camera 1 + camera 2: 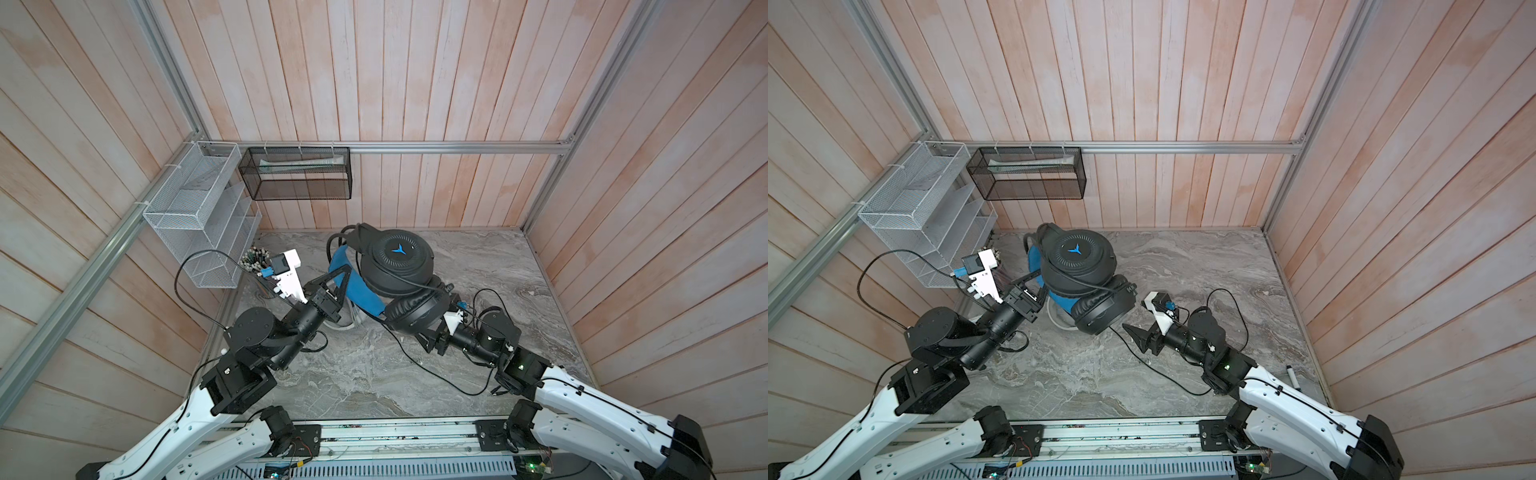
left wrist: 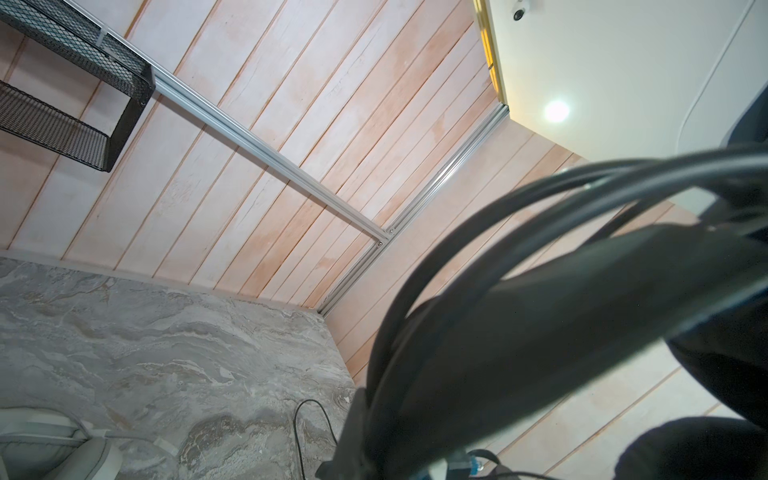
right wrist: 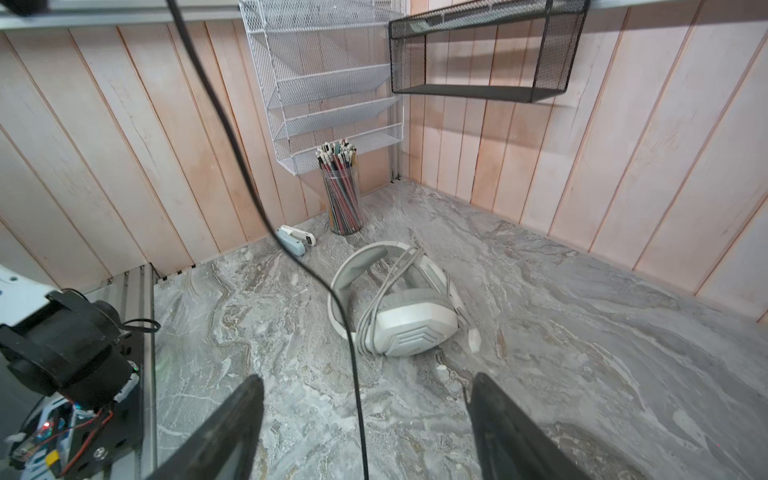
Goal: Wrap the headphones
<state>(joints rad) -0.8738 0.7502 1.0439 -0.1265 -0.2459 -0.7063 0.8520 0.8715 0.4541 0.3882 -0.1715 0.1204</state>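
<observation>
The black headphones (image 1: 395, 257) (image 1: 1077, 253) hang above the table in both top views, their black cable (image 2: 498, 216) running across the upper ear cup. My left gripper (image 1: 338, 282) (image 1: 1027, 291) (image 2: 386, 449) is shut on the blue-lined headband. The loose end of the cable (image 1: 1154, 365) trails down onto the marble. It passes untouched between the fingers of my right gripper (image 1: 1133, 332) (image 3: 368, 380), which stands open just below the lower ear cup. The white headphones (image 3: 399, 324) (image 1: 1059, 320) lie on the table beneath, white cable wound round them.
A white mesh rack (image 1: 199, 216) and a black mesh shelf (image 1: 297, 172) hang on the back-left walls. A cup of pencils (image 3: 343, 199) and a small white device (image 3: 295, 241) sit in that corner. A pen (image 1: 1292, 376) lies at the right edge.
</observation>
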